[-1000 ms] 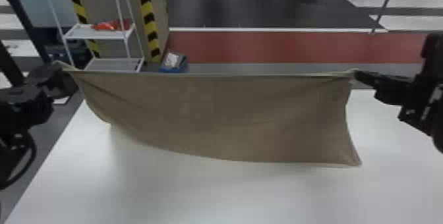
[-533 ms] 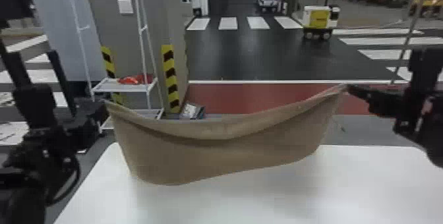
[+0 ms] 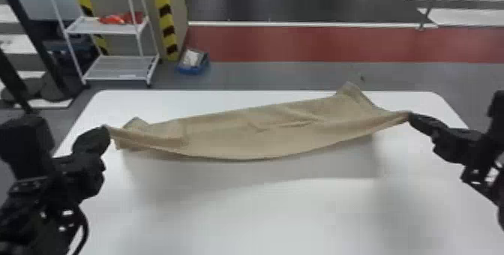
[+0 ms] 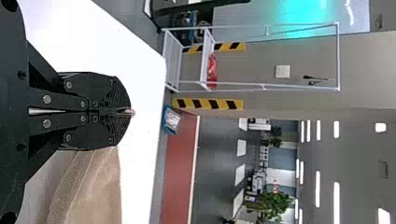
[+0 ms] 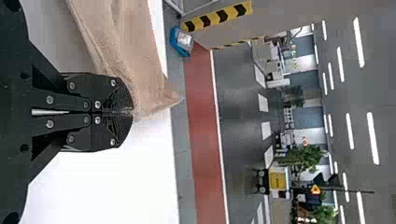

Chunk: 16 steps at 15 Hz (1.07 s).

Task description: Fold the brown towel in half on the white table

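Towel [image 3: 240, 138] strung across the white table [image 3: 262, 216]

Its creased brown length spans nine o'clock to three over the table's far half, the near edge bowing toward six, above a shadow. At nine o'clock the left gripper [image 3: 107, 128] pinches one corner; at three the right gripper [image 3: 409, 116] clamps another. Beyond the table, a white rack [image 3: 107, 28] stands at ten o'clock, a blue box [image 3: 193, 69] at eleven, and a red floor strip [image 3: 300, 44] runs past twelve.

Head view: from above, facing forward and down on the white table [image 3: 262, 216]; wrist views: lower, nearer, sideways, facing across it; all share the red floor strip [image 3: 337, 44].
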Motion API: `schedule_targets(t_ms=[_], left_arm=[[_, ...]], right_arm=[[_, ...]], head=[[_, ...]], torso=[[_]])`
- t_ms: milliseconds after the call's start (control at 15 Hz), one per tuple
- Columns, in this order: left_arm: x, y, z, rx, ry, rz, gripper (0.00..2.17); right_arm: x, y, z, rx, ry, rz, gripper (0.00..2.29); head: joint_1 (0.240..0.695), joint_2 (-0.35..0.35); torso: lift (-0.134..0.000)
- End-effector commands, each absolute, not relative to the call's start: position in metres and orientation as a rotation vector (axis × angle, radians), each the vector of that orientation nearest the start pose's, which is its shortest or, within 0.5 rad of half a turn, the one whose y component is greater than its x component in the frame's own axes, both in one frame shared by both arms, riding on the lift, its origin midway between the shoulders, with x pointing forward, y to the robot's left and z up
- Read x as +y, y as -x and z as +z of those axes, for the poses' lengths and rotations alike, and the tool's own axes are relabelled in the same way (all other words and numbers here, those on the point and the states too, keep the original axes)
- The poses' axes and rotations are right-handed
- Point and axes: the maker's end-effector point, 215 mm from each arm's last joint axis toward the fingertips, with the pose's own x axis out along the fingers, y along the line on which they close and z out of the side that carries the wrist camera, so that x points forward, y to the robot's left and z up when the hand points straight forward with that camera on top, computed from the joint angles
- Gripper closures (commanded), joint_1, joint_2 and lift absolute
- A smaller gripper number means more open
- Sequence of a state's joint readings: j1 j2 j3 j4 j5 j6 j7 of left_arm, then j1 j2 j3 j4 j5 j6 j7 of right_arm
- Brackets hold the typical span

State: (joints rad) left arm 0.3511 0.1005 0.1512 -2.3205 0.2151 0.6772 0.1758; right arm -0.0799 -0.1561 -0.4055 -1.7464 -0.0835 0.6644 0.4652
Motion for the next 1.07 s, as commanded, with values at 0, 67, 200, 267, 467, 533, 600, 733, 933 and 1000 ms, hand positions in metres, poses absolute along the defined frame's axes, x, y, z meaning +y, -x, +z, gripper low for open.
schedule_targets(t_ms=[0, 67, 200, 267, 467, 533, 600, 733, 933, 1000], left_arm=[[0.297, -0.428, -0.314, 0.307, 0.014, 0.172, 2.03], [0.292, -0.413, -0.323, 0.361, 0.000, 0.182, 2.03], [0.290, -0.393, -0.332, 0.426, -0.017, 0.197, 2.03], [0.292, -0.393, -0.326, 0.416, -0.019, 0.203, 2.03], [0.306, -0.415, -0.287, 0.327, -0.026, 0.222, 2.03], [0.307, -0.431, -0.272, 0.287, -0.019, 0.218, 2.03], [0.311, -0.453, -0.256, 0.245, -0.014, 0.219, 2.03], [0.320, -0.498, -0.235, 0.192, 0.004, 0.211, 2.03], [0.333, -0.582, -0.224, 0.182, 0.039, 0.175, 2.03], [0.330, -0.615, -0.221, 0.181, 0.081, 0.134, 2.03]], right_arm=[[-0.436, -0.524, -0.365, 0.335, -0.181, 0.026, 1.18], [-0.447, -0.511, -0.366, 0.332, -0.193, 0.010, 1.18], [-0.458, -0.492, -0.354, 0.299, -0.229, 0.004, 1.18], [-0.458, -0.489, -0.345, 0.288, -0.230, 0.007, 1.18], [-0.445, -0.503, -0.299, 0.235, -0.263, 0.037, 1.19], [-0.446, -0.516, -0.283, 0.208, -0.256, 0.029, 1.18], [-0.441, -0.539, -0.265, 0.180, -0.242, 0.035, 1.19], [-0.421, -0.588, -0.237, 0.148, -0.227, 0.056, 1.21], [-0.399, -0.665, -0.195, 0.090, -0.199, 0.079, 1.21], [-0.394, -0.687, -0.175, 0.043, -0.195, 0.092, 1.21]], head=[[0.695, -0.079], [0.695, -0.104], [0.695, -0.148], [0.695, -0.183], [0.695, -0.201], [0.695, -0.194], [0.695, -0.186], [0.695, -0.169], [0.601, -0.108], [0.569, -0.092]], torso=[[-0.123], [-0.123], [-0.123], [-0.123], [-0.123], [-0.123], [-0.123], [-0.123], [-0.123], [-0.123]])
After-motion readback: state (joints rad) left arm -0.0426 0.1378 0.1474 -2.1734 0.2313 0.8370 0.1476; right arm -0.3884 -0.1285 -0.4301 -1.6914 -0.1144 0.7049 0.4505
